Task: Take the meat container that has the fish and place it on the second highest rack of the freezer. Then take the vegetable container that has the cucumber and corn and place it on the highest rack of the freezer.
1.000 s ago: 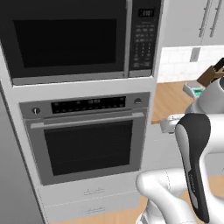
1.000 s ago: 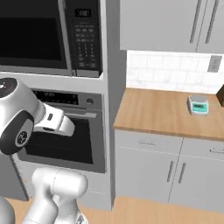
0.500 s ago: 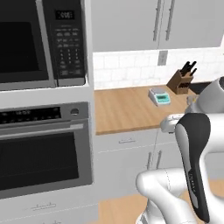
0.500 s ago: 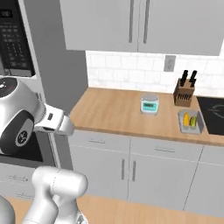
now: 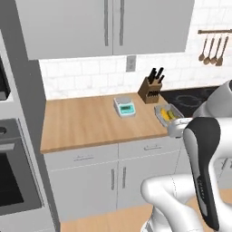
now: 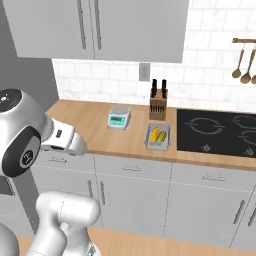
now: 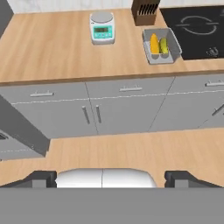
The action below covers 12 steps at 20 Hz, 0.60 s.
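Jaws spread wide and empty on the gripper [image 7: 111, 177], hanging over the floor in front of the counter [image 7: 52, 48], well apart from everything on it. The vegetable container [image 7: 161, 45] with corn and cucumber sits on the counter just beside the stove [image 7: 197, 26], in front of the knife block [image 7: 144, 8]. By my read the meat container is done: only the vegetable container remains to be shelved.

Kitchen: wooden surface [image 6: 100, 127] sitting over grey base cabinets [image 6: 135, 195]; grey wall cabinets [image 5: 108, 25] hanging above white tiled wall [image 6: 210, 85]; wood floor [image 7: 131, 153], possibly laminate, running below.
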{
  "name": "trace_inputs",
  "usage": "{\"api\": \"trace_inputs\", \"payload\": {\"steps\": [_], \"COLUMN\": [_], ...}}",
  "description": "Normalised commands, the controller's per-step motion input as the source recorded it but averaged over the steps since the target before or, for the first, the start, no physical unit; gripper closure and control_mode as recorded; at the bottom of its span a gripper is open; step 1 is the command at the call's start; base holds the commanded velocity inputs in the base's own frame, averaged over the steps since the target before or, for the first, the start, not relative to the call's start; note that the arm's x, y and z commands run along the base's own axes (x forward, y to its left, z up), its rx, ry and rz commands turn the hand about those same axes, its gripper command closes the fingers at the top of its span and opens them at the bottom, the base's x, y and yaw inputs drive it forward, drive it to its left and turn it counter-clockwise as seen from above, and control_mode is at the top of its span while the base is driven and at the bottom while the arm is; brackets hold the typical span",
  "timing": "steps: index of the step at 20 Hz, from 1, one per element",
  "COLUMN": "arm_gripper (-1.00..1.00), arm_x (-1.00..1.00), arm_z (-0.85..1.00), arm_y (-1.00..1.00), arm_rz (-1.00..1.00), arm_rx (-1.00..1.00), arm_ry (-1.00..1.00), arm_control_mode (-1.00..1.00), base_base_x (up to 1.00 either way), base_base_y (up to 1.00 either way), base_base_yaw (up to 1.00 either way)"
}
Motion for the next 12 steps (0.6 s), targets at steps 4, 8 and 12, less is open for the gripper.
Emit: {"api": "trace_inputs", "payload": {"steps": [4,8,12], "arm_gripper": [-1.00,-1.00,-1.00], "arm_x": [0.00,0.00,0.00], "arm_z": [0.00,0.00,0.00], "arm_y": [0.00,0.00,0.00], "arm_rz": [0.00,0.00,0.00], "arm_rx": [0.00,0.00,0.00], "arm_ry": [0.00,0.00,0.00], "arm_control_mode": [1.00,1.00,1.00], "base_base_x": [0.54,0.57,0.66], "base_base_y": [-0.21,0.04,0.00], "base_base_yaw": [-0.06,0.00,0.00]}}
